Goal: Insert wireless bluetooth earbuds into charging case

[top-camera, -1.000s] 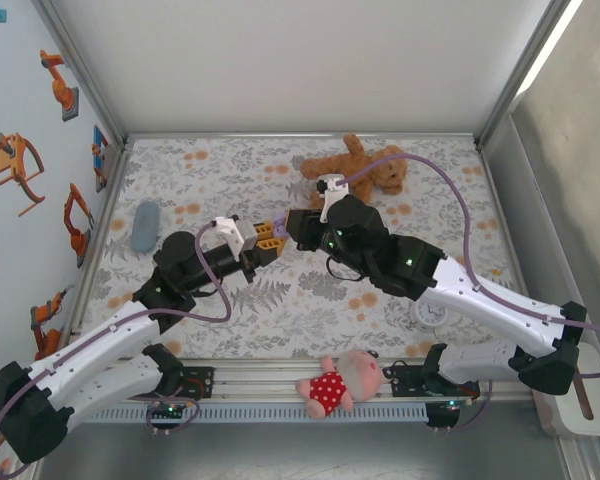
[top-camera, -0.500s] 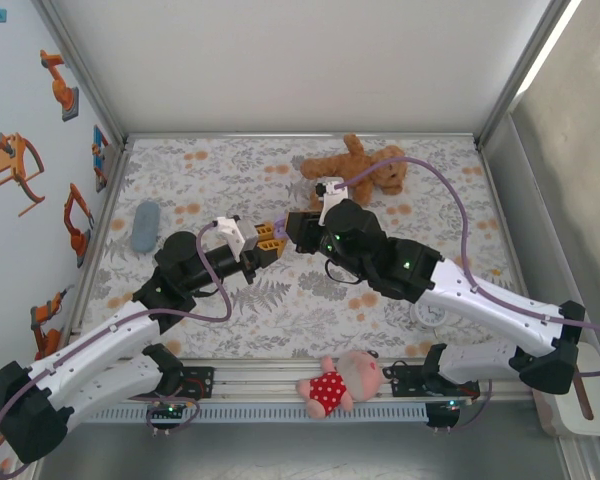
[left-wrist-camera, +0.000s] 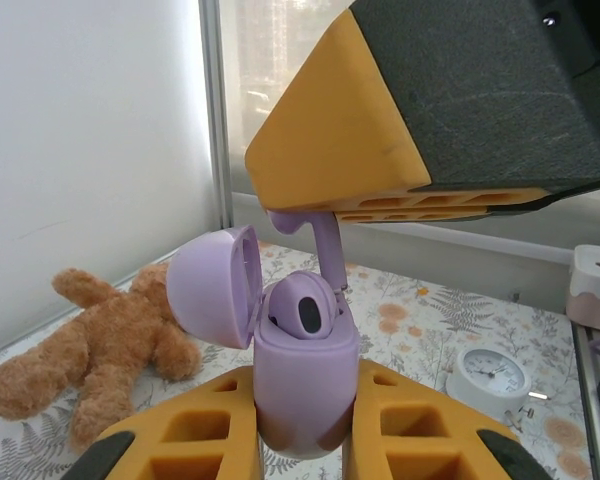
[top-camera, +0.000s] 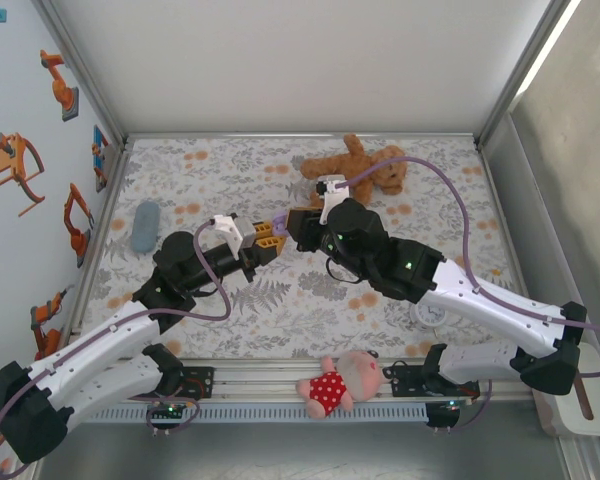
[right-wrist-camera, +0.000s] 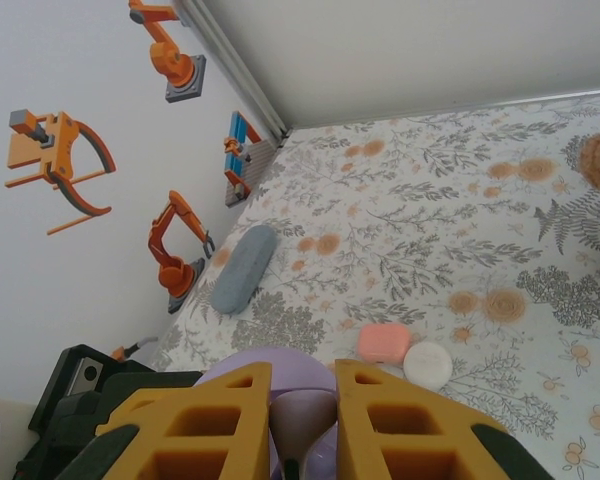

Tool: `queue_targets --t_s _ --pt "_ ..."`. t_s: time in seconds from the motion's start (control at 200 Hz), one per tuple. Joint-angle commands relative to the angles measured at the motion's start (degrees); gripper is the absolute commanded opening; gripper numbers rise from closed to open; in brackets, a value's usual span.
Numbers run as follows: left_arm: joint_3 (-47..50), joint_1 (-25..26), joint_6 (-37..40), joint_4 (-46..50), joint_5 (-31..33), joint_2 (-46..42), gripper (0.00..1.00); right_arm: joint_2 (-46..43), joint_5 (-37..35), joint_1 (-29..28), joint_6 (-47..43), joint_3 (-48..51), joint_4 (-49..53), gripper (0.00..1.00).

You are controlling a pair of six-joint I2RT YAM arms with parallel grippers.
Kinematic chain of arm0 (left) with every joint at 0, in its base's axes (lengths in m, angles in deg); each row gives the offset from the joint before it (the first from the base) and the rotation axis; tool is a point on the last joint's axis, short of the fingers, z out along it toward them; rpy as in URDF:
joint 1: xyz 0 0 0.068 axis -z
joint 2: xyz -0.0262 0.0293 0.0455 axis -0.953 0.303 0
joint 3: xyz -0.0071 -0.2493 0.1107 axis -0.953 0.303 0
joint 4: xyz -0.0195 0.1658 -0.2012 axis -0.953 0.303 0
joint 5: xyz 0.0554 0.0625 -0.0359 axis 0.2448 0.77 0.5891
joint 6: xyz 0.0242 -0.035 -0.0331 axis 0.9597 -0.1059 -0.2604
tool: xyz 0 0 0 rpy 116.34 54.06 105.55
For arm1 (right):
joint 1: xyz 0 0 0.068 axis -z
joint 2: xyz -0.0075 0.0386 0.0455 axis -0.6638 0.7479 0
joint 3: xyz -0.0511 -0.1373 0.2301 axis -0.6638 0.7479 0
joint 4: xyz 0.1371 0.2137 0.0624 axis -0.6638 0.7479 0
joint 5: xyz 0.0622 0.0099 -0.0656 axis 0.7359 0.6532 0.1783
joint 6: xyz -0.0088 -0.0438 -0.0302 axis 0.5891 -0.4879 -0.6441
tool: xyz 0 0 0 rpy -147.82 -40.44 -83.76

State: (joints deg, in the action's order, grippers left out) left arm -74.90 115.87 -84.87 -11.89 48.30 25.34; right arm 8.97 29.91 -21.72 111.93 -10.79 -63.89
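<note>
Centre: the upper lilac earbud [left-wrist-camera: 325, 245], clamped by its top end between the orange fingers of my right pincer [right-wrist-camera: 302, 400]. Its stem points straight down at the mouth of the lilac case [left-wrist-camera: 305, 375]. The stem's lower end passes behind the seated lilac earbud [left-wrist-camera: 305, 305], so I cannot tell whether it has entered its socket.

The seated lilac earbud rests in the near socket, its dark oval face towards the left wrist camera. The case lid [left-wrist-camera: 210, 285] is hinged open and leans away to the left of that view.

The case stands upright, with my left pincer [left-wrist-camera: 305, 440] closed on its lower body, one orange finger pressing each side.

In the top view my two pincers meet tip to tip above the middle of the floral table [top-camera: 230, 170], and a speck of lilac shows where they join.

On the table below, in the right wrist view, a coral case [right-wrist-camera: 383, 343] and a white case [right-wrist-camera: 427, 364] lie just beside each other, both shut. A grey-blue oblong object [right-wrist-camera: 243, 268] lies nearer the wall that bears the robot pictures. A brown teddy bear [top-camera: 355, 165] sprawls at the far edge. A small white clock [left-wrist-camera: 490, 372] lies flat towards my right arm. A pink plush doll in a red dress [top-camera: 342, 383] rests on the rail between my two bases.
</note>
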Motion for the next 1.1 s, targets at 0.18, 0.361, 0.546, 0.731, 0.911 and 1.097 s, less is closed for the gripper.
queue_targets --t_s 0.18,0.361,0.546,0.731,0.911,1.097 --pt "-1.00 0.19 -1.77 -2.38 0.48 0.45 0.00 -0.17 -2.59 -0.50 -2.29 -0.51 -3.16 0.19" --pt "-1.08 0.19 -1.81 -2.56 0.58 0.35 0.00 0.14 -2.77 -0.48 -2.31 -0.25 -2.79 0.19" --pt "-1.12 0.23 -2.08 -2.78 0.19 0.28 0.00 0.68 -3.38 -0.49 -2.38 0.38 -2.82 0.19" --pt "-1.09 0.18 -2.07 -2.75 0.18 -0.03 0.00 1.07 -3.67 -0.49 -2.81 0.38 -2.80 0.19" --pt "-1.08 0.20 -2.07 -2.84 0.20 -0.01 0.00 1.48 -3.23 -0.49 -2.60 0.39 -2.45 0.19" --pt "-1.05 0.18 -1.94 -2.86 0.29 0.00 0.00 1.67 -2.95 -0.43 -2.02 0.79 -2.06 0.19"
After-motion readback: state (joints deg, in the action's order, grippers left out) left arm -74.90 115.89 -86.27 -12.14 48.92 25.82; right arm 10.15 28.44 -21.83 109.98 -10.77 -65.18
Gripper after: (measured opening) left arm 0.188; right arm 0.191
